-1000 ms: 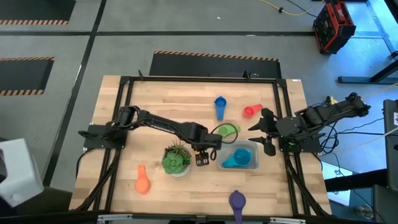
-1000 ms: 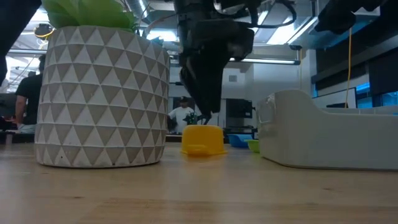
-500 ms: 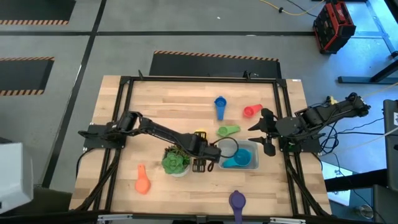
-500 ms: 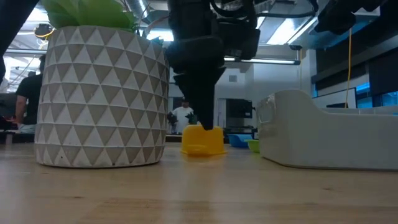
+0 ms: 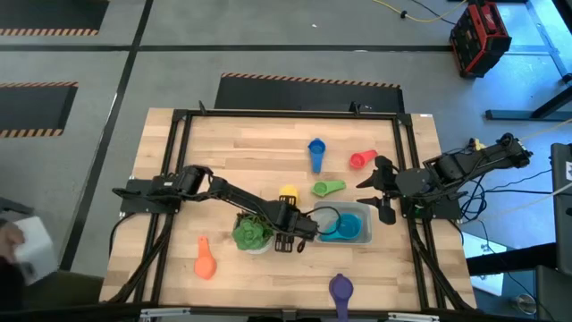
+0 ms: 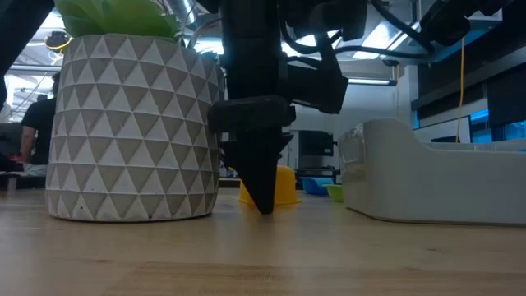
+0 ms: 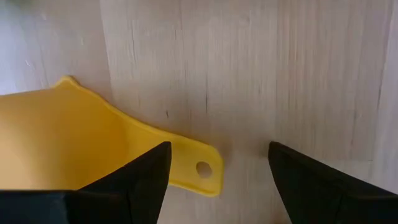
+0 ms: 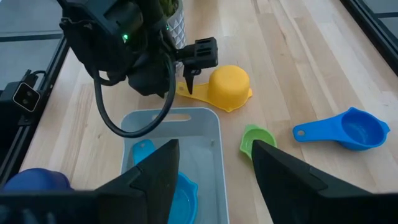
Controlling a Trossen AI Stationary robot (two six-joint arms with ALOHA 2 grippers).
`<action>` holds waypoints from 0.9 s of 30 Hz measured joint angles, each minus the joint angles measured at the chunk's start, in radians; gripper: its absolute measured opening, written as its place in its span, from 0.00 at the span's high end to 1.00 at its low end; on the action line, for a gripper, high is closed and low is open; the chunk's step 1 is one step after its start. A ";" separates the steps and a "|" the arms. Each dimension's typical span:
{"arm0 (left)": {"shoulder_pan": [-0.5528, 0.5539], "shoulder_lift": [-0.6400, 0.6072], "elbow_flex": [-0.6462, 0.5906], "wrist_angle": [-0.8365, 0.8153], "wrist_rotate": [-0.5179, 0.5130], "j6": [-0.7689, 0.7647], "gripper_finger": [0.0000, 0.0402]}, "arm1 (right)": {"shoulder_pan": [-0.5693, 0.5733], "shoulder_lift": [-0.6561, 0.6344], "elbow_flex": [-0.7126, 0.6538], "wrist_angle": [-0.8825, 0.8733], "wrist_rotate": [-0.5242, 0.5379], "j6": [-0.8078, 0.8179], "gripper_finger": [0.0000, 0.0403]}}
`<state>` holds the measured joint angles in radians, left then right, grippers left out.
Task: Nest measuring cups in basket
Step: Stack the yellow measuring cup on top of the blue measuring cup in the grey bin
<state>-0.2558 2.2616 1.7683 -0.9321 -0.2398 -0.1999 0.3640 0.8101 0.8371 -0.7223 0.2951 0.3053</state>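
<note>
A yellow measuring cup (image 5: 288, 192) lies upside down on the table between the plant pot (image 5: 253, 231) and the basket (image 5: 353, 225); its bowl (image 8: 229, 84) rests on its rim. My left gripper (image 7: 219, 149) points down, open, low over the table. Its fingers stand on either side of the cup's handle end (image 7: 203, 168) without touching it. A teal cup (image 5: 338, 231) sits in the basket. My right gripper (image 5: 382, 190) waits open at the table's right, above the basket's right end.
Loose cups lie about: green (image 5: 328, 188), blue (image 5: 315, 152), red (image 5: 362, 159), orange (image 5: 205, 259) and purple (image 5: 340, 288). The white patterned plant pot (image 6: 131, 123) stands just left of my left gripper (image 6: 263, 201), and the basket's wall (image 6: 436, 185) just right of it.
My left gripper has sunk to just above the table and come toward the near edge, uncovering the yellow cup in the high view. Its wrist has rolled, and its fingers have stayed open. The cups have not moved.
</note>
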 joint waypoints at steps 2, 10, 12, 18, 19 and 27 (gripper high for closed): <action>0.000 0.000 0.000 -0.007 -0.015 0.001 0.34 | 0.000 0.001 0.000 0.000 0.000 0.000 0.49; 0.003 0.001 0.001 -0.029 -0.029 -0.003 0.34 | 0.000 0.001 0.000 0.000 0.000 -0.001 0.49; 0.007 0.002 0.001 -0.032 -0.030 -0.006 0.35 | 0.000 0.001 0.000 0.000 0.000 -0.001 0.49; 0.010 0.002 0.001 -0.045 -0.039 -0.011 0.41 | 0.000 0.001 0.000 0.000 0.000 -0.023 0.49; 0.010 0.002 0.001 -0.046 -0.040 -0.011 0.43 | 0.000 0.001 0.000 0.000 0.000 -0.026 0.49; 0.011 0.003 0.000 -0.051 -0.043 -0.011 0.54 | 0.000 0.001 0.000 0.000 0.000 -0.027 0.49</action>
<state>-0.2447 2.2650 1.7679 -0.9834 -0.2825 -0.2108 0.3637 0.8108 0.8371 -0.7227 0.2951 0.2779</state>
